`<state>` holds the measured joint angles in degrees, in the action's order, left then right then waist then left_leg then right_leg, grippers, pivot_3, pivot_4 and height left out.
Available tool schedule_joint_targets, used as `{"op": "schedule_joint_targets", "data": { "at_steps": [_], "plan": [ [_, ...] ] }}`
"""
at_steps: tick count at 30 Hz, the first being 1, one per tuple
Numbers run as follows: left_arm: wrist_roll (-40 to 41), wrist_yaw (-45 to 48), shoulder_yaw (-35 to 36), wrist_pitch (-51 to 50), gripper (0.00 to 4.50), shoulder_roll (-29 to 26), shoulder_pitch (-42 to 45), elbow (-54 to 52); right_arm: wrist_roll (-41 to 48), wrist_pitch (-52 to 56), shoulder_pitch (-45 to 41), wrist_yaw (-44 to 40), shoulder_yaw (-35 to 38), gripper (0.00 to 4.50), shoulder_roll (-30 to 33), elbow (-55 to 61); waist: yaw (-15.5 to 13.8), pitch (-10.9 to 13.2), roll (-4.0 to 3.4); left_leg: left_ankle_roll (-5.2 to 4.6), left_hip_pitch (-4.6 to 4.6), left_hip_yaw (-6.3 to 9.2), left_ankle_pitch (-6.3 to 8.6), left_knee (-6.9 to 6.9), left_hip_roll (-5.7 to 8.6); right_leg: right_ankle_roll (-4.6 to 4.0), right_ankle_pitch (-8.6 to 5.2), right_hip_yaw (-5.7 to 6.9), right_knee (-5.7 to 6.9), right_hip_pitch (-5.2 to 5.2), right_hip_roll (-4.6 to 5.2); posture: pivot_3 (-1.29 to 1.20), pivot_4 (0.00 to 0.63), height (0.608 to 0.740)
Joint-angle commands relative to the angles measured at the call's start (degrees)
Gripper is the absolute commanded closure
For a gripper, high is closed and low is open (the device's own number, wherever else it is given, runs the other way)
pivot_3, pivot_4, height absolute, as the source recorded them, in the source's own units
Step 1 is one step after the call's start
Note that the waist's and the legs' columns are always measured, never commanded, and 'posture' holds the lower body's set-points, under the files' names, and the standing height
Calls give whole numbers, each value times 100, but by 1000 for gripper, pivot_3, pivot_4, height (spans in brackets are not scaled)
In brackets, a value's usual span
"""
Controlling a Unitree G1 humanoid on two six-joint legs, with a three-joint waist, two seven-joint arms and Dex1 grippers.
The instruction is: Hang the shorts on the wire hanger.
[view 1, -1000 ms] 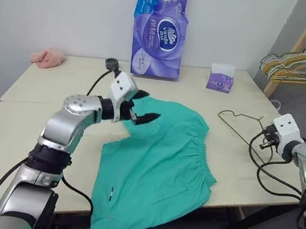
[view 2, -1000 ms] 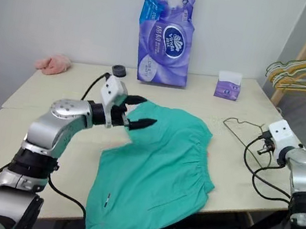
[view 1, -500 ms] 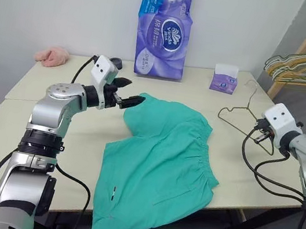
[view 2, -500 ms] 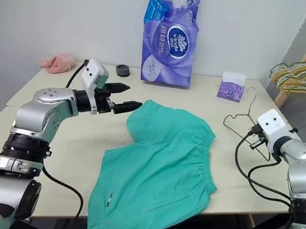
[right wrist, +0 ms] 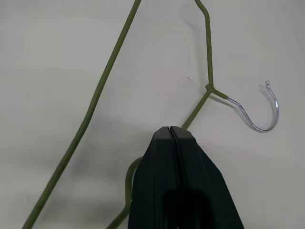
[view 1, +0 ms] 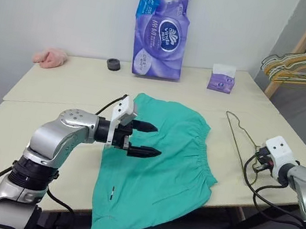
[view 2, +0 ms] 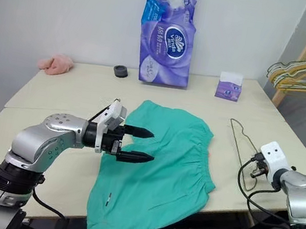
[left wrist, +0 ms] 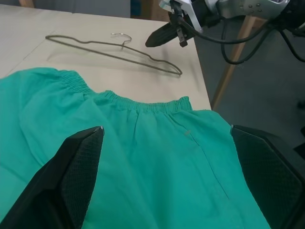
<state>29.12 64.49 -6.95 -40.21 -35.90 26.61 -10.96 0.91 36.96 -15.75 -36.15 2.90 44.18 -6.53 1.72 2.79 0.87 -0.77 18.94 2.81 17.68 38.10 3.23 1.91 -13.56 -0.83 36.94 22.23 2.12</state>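
Shorts (view 1: 164, 152) lie under wide-open left gripper (view 1: 147, 139); right gripper (right wrist: 170, 131), closed, over wire hanger (right wrist: 95, 95).

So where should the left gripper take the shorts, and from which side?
At the gathered waistband, coming from above. The shorts lie flat on the table with one leg hanging off the near edge, so only a bunched edge gives the fingers something to pinch. The open left gripper hovers over mid-cloth; the band nearest the hanger probably suits best.
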Motion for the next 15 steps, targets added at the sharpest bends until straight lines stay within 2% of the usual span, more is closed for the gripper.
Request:
{"op": "schedule_joint_targets", "data": {
  "at_steps": [1, 11, 15],
  "plan": [
    [13, -65, -47, 66, 0, 55, 113, -140, 134, 94, 3, 19, 317, 3637, 94, -56, -4, 1, 1, 0, 1, 0, 0, 0, 0, 0, 0, 0, -1, 1, 0, -42, 15, 740],
    [-167, -276, -205, 312, 0, 241, 106, -112, 377, 428, -740, 207, 386, 51, -244, -931, 32, 7, -2, 0, -1, -5, 0, -2, -1, -10, 4, -6, -1, 2, -3, -47, 19, 740],
    [-241, -347, -250, 433, 0, 312, 101, -103, 368, 297, -1272, 209, 323, 17, -418, -1677, 15, 13, -6, 0, 0, -4, 0, -3, -1, -23, 10, -4, -2, 3, -4, -45, 20, 740]
  ]
}}
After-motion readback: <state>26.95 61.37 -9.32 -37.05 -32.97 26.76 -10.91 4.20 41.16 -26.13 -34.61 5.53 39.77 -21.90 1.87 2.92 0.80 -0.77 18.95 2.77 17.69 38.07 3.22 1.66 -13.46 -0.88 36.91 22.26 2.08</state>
